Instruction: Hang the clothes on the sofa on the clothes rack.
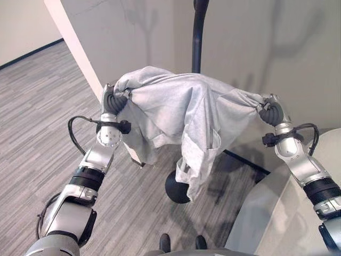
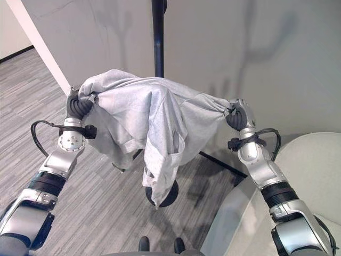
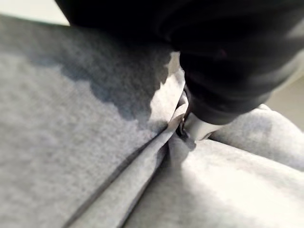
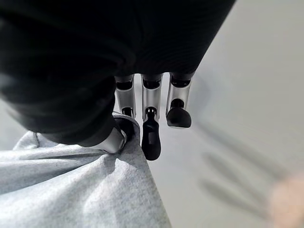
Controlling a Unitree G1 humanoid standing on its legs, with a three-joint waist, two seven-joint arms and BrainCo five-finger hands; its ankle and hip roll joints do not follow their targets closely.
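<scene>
Nearest the robot, at the lower right of the head views, a pale sofa (image 2: pixel 298 176) shows its curved edge and a bare stretch of cushion, with grey wood-grain floor (image 1: pixel 32 122) spreading away to the left. Above that floor, both arms are raised and a light grey sweatshirt (image 1: pixel 181 112) is stretched in the air between them, its middle sagging and a loose sleeve or hem hanging down toward the round black base (image 1: pixel 177 188) of the clothes rack. On the left, the left hand (image 1: pixel 113 100) is closed on a bunched corner of the garment; in its wrist view the cloth gathers into folds right at the hand, with only a little silver showing past the dark cover. On the right, the right hand (image 2: pixel 238 114) pinches the other bunched end: its wrist view shows the thumb (image 4: pixel 113 138) pressed against the fabric edge while the fingers (image 4: pixel 151 128) curl downward beside it. Behind the sweatshirt, the black pole (image 2: pixel 157 37) of the rack rises upright, partly hidden by the cloth, and beyond it stands a plain light wall (image 1: pixel 277 48) with a white corner trim (image 1: pixel 72 45).
</scene>
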